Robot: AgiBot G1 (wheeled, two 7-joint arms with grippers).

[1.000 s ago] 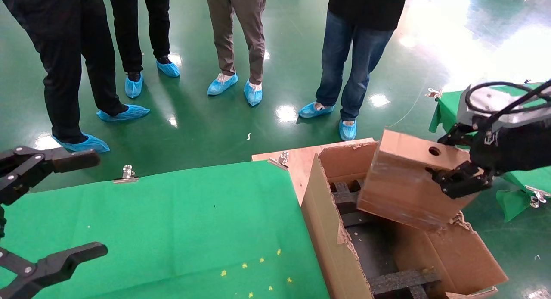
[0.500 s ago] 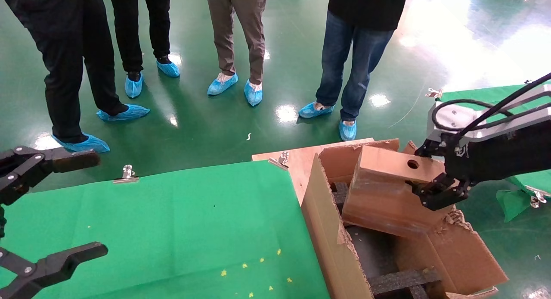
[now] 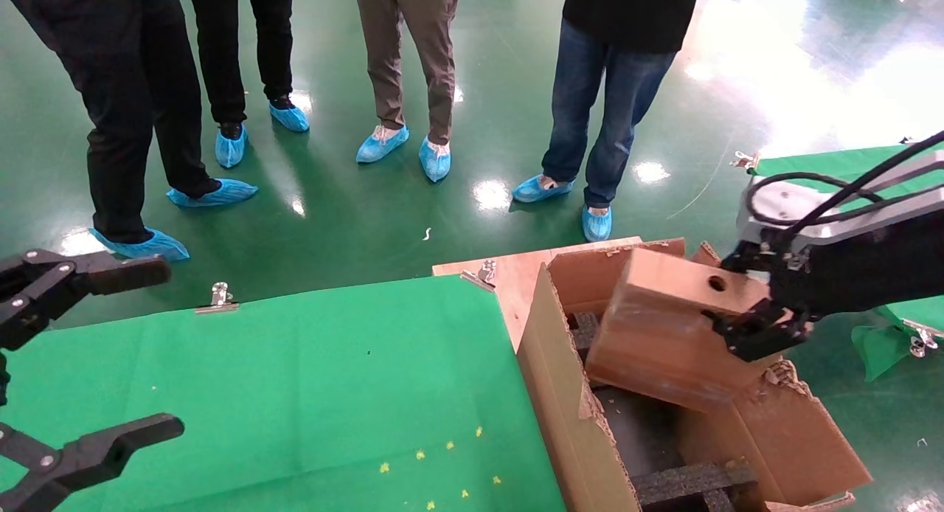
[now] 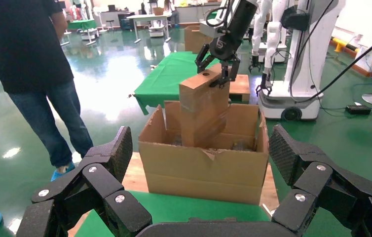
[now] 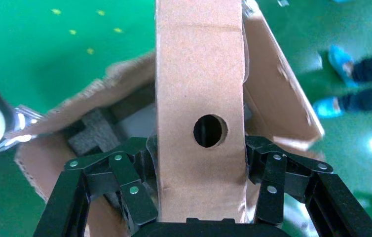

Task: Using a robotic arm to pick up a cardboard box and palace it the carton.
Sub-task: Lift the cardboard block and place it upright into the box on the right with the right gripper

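My right gripper (image 3: pixel 745 305) on the white robotic arm (image 3: pixel 841 209) is shut on the cardboard box (image 3: pixel 664 335), a flat brown box with a round hole (image 5: pixel 209 131). The box hangs tilted, its lower end inside the carton (image 3: pixel 568 409), a large brown carton with torn flaps and black foam inserts (image 3: pixel 693 479). In the right wrist view the fingers (image 5: pixel 134 190) press both faces of the box (image 5: pixel 199 84). The left wrist view shows the box (image 4: pixel 204 106) dipping into the carton (image 4: pixel 206 165). My left gripper (image 3: pixel 88 357) is open and idle at the near left.
A green cloth (image 3: pixel 295 379) covers the table left of the carton, held by metal clips (image 3: pixel 219 296). Several people in blue shoe covers (image 3: pixel 381 143) stand on the green floor beyond. Another green-clothed table (image 3: pixel 833 165) stands at the right.
My right gripper has carried the box a little further left and down, its lower end already inside the carton. The left arm has not moved.
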